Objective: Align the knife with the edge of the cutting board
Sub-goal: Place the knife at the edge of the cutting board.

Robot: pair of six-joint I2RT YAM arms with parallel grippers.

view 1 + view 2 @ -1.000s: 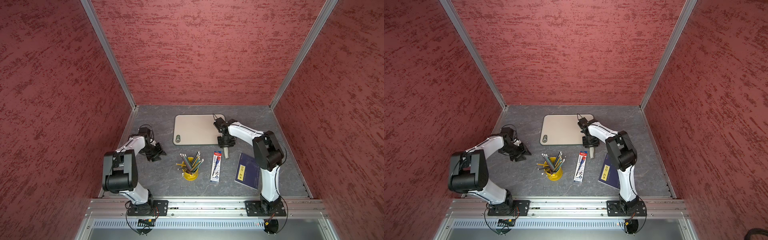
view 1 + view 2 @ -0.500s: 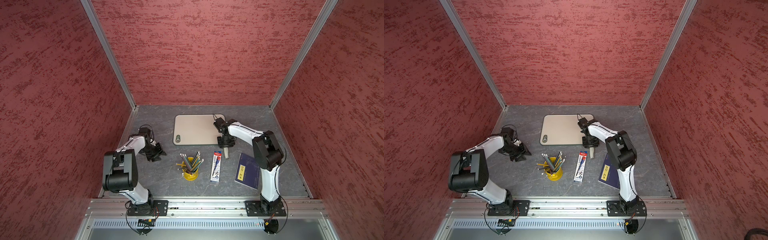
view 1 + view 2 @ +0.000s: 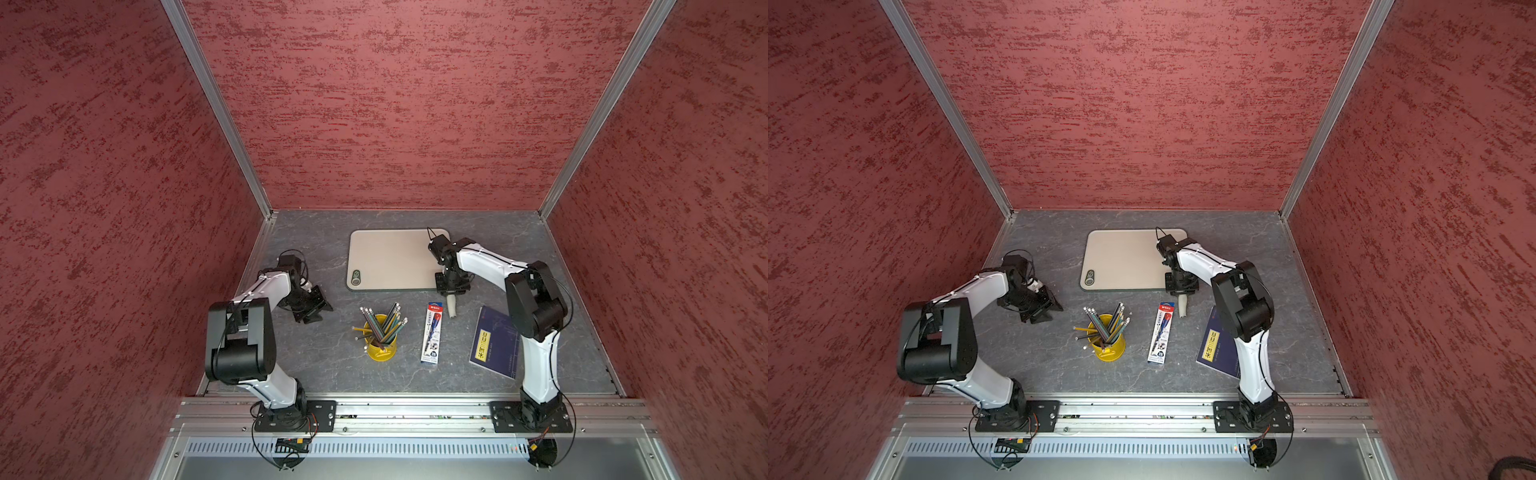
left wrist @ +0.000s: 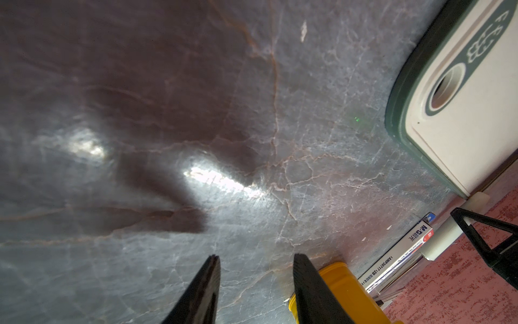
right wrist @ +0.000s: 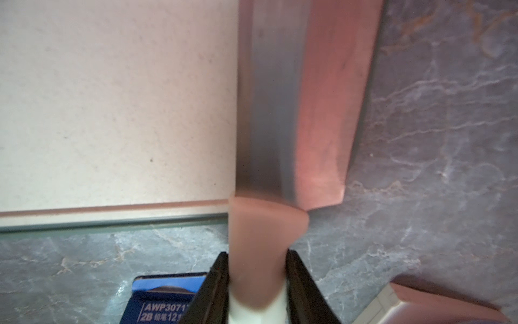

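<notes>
Steel, broad and smooth, forms the blade of the knife (image 5: 280,112), which lies along a short edge of the matte beige cutting board (image 5: 112,98). You see the right gripper (image 5: 256,259) pinching its off-white handle. The left gripper (image 4: 256,261) hangs spread and empty over the marbled grey table (image 4: 280,84). Since the earlier frames, nothing in the top views has visibly moved.

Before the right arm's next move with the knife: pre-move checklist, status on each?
1. Grip: right gripper closed on the knife handle: ok.
2. Alignment: blade square to the cutting board near edge, lying along its side: ok.
3. Blade flat or lifted: cannot tell, the picture is blurred.
4. Clutter: pen package lies beside the handle, apart from it: ok.
5. Other arm: left gripper open, empty, over bare table away from the board: ok.
</notes>
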